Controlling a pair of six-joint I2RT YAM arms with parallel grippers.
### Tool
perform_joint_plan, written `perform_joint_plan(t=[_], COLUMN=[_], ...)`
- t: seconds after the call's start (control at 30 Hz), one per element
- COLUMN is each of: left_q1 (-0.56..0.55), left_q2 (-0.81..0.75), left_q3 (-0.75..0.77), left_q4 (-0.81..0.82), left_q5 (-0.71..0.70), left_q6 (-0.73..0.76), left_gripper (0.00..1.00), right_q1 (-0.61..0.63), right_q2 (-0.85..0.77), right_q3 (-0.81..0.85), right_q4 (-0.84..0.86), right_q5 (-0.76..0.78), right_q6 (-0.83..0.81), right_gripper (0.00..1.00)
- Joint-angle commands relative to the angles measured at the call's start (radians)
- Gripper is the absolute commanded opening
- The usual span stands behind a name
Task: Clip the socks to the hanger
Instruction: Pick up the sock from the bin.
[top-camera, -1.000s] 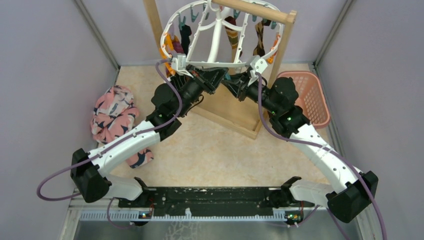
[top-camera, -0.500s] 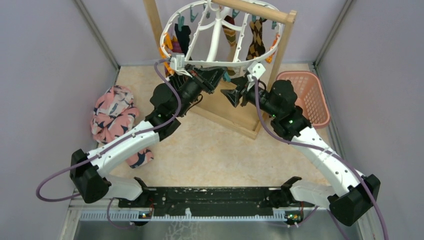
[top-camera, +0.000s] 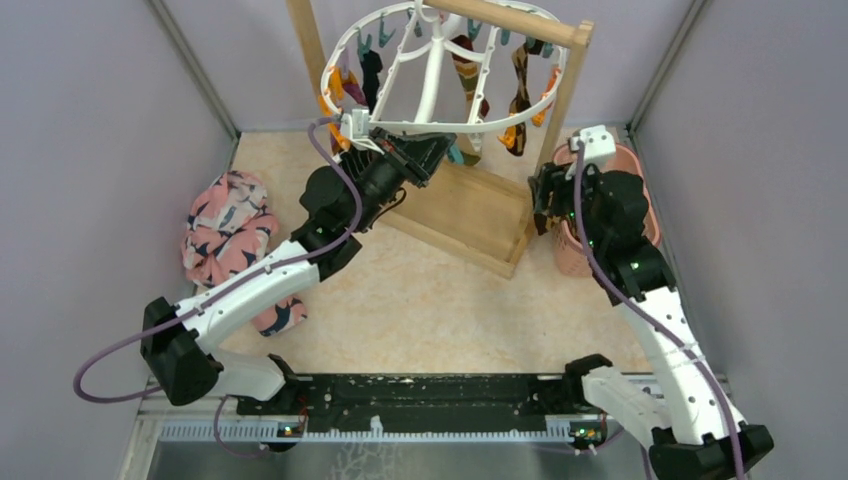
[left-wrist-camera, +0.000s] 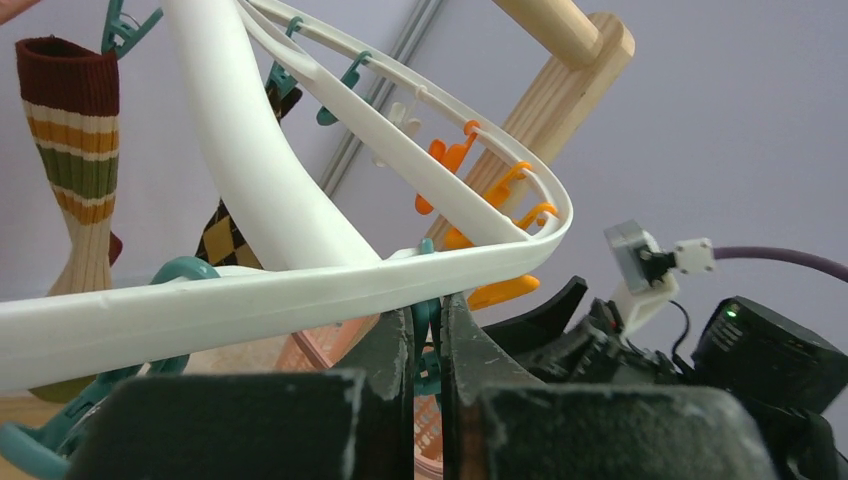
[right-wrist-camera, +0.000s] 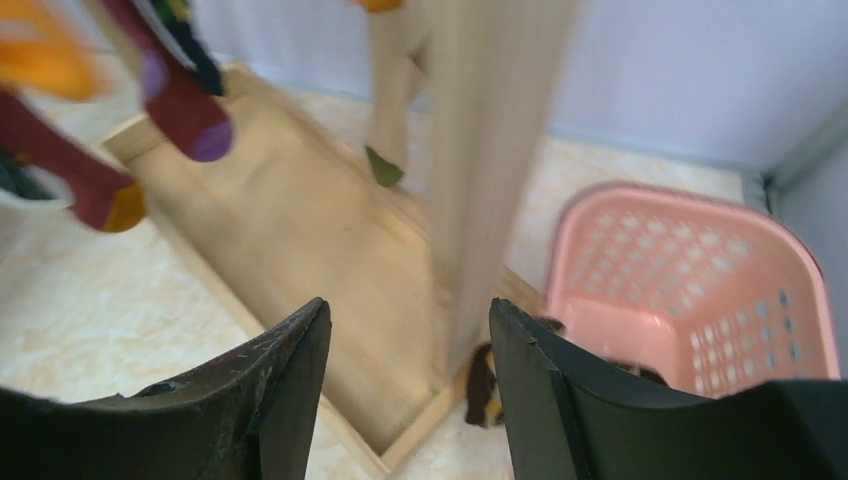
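- Two grippers sit well apart. The left gripper (left-wrist-camera: 427, 320) is up under the front rim of the hanger (top-camera: 440, 127), and the right gripper (right-wrist-camera: 408, 320) is low beside the basket (right-wrist-camera: 700, 270).
- The hanger hangs by its hook from the top bar of the rack (top-camera: 470, 212), above the rack's base.
- Several socks (top-camera: 519, 95) hang from clips inside the white frame. None of them is in either gripper.
- In the left wrist view, a striped sock (left-wrist-camera: 85, 180) with a maroon cuff hangs at the far left. An argyle sock (left-wrist-camera: 225, 240) shows behind the wide centre bar.
- The left fingers are pressed together on a teal clip (left-wrist-camera: 430, 365), which fills the thin slit between them. The clip hangs from the rim, and the rim crosses just above the fingertips.
- Orange clips (left-wrist-camera: 452, 165) dangle unused along the rim's far curve.
- The right fingers are spread wide with nothing between them. Past them stand the rack's post and base, with the basket to the right.
- A blurred maroon-purple sock (right-wrist-camera: 170, 100) dangles above the base in the right wrist view.
- A dark piece with yellow (right-wrist-camera: 483, 385) hangs over the basket's rim, by the corner of the base. It looks like an argyle sock.
- A pink cloth (top-camera: 225, 235) lies on the floor to the left, well apart from the rack.
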Motion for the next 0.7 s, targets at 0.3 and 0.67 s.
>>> perform_joint_plan(t=[0.3, 0.67], left_q1=[0.004, 0.004], left_q2=[-0.027, -0.035], left_q3=[-0.043, -0.053], left_q4=[0.020, 0.018], left_q5=[0.058, 0.069], left_q6=[0.042, 0.038], left_gripper=[0.00, 0.00], right_q1=[-0.360, -0.359], right_q2=[0.231, 0.255], right_q3=[-0.083, -0.138], right_q4=[-0.046, -0.014], right_q5=[-0.057, -0.112], right_q6=[0.234, 0.233], right_gripper=[0.57, 0.14])
